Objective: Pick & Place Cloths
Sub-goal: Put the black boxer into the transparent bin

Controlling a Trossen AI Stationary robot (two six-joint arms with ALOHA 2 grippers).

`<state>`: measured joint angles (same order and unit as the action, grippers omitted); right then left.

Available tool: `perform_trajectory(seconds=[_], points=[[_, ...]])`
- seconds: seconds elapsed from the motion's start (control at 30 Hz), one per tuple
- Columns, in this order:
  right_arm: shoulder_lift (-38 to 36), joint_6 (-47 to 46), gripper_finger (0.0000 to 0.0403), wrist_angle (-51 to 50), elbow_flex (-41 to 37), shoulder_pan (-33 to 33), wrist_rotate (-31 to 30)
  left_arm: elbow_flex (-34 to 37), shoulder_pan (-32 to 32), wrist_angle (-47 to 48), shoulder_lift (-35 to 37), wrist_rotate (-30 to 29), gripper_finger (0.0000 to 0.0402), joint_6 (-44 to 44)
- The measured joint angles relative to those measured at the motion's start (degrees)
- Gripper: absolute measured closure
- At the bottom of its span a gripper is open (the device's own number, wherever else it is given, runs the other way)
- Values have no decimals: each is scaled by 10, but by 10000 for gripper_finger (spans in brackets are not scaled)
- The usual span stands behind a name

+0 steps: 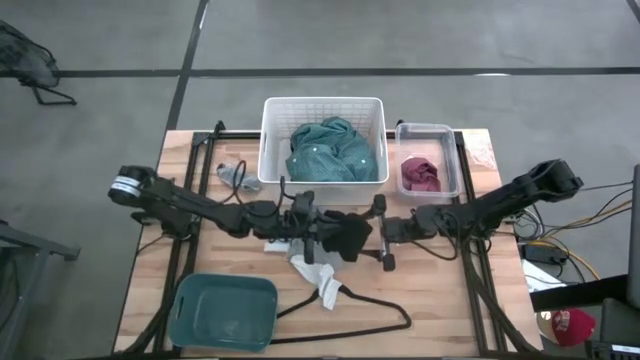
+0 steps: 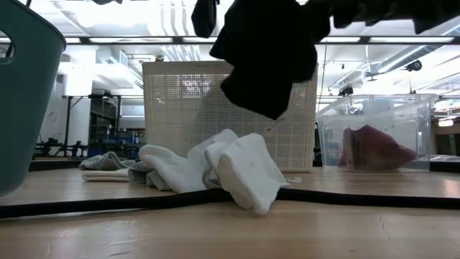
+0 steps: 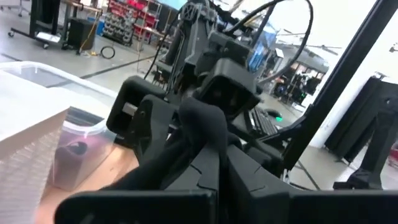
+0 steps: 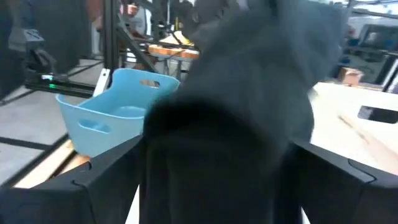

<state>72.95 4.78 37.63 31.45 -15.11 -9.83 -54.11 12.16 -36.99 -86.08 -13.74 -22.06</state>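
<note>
A black cloth (image 1: 345, 235) hangs in the air over the table's middle, between my two grippers; it also shows in the low view (image 2: 269, 50). My left gripper (image 1: 318, 224) is shut on it from the left. My right gripper (image 1: 378, 233) stands open at its right side, with the cloth (image 4: 249, 93) bunched between its fingers. A teal shirt (image 1: 325, 150) lies in the white basket (image 1: 270, 140). A maroon cloth (image 1: 420, 175) lies in the clear bin (image 1: 452, 160). Grey-white pieces (image 1: 315, 272) lie on the table under the black cloth, and another (image 1: 236, 175) lies left of the basket. My left gripper pinches a bunched fold of the black cloth (image 3: 193, 155) between its two fingers, coming level from the table's left. The cloth is lifted clear and hangs below the fingers, its lower end (image 2: 267, 108) above the white pieces (image 2: 230, 169). My right gripper's open fingers (image 4: 106, 174) stand on either side of the black cloth's right end, coming level from the table's right. The cloth fills the gap between them; whether they touch it I cannot tell.
A thin black hanger (image 1: 375, 325) lies near the table's near edge, its rod crossing the low view (image 2: 359, 198). A rigid teal tub (image 1: 222, 312) stands at the near left corner. The black frame rails (image 1: 470, 290) run along the table's sides.
</note>
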Motion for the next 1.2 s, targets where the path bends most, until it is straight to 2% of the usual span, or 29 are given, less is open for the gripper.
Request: perform_trajectory(seconds=[0.17, 0.33, 0.47, 0.67, 0.7, 0.97, 1.2], points=[[42, 3, 51, 0, 38, 0, 4, 0, -1, -27, -11, 16, 394, -3], [64, -1, 101, -12, 57, 0, 4, 0, 0, -25, -11, 28, 394, -1], [62, -6, 184, -44, 68, 0, 4, 0, 0, -23, -9, 39, 393, -1], [33, -1, 363, -78, 71, 0, 4, 0, 0, -20, -9, 40, 374, -1], [27, 1, 376, -87, 71, 0, 4, 0, 0, -20, -9, 40, 370, -1], [-59, -25, 389, -218, 70, 0, -1, 0, 1, 6, -8, 38, 344, -7], [-179, -42, 389, -353, 69, 0, -89, 0, 1, 30, -8, 37, 311, -9]])
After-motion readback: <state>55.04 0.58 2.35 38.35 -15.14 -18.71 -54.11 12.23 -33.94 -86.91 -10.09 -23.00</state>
